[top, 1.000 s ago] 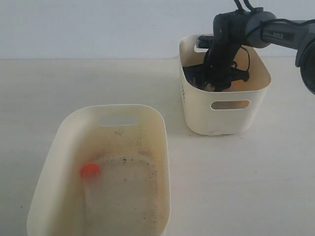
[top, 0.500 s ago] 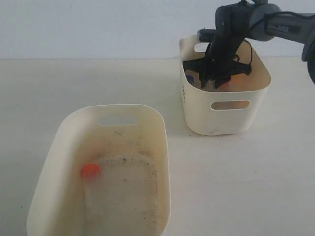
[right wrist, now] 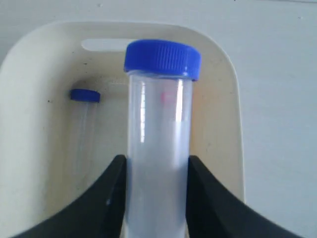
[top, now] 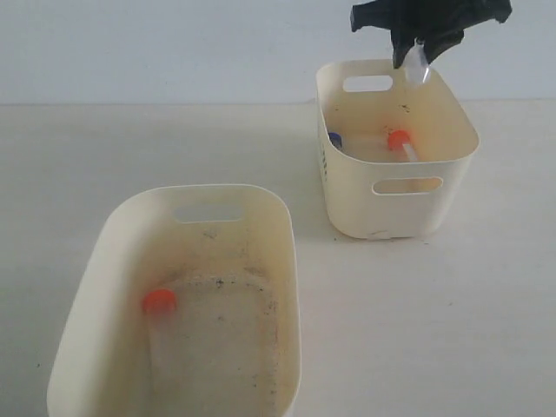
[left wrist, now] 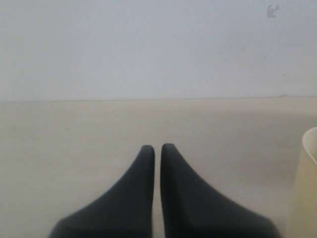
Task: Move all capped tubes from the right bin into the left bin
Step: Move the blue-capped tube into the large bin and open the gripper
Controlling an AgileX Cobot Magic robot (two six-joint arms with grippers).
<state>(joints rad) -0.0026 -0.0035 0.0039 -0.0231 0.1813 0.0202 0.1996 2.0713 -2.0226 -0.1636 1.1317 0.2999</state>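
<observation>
Pale surface [top: 434, 304]: right gripper [right wrist: 156, 168], earlier inside the right bin [top: 347, 200] now below it, clenches a blue-capped tube [right wrist: 158, 124].

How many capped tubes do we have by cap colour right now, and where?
Blue caps: 2, the held blue tube in the right gripper, the loose blue tube in the right bin
Orange caps: 2, the right-bin orange tube, the left-bin orange tube in the left bin
Total: 4

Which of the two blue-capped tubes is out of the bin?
The blue-capped tube clamped in the right gripper's jaws above the right bin; the other blue-capped tube lies on its floor.
</observation>
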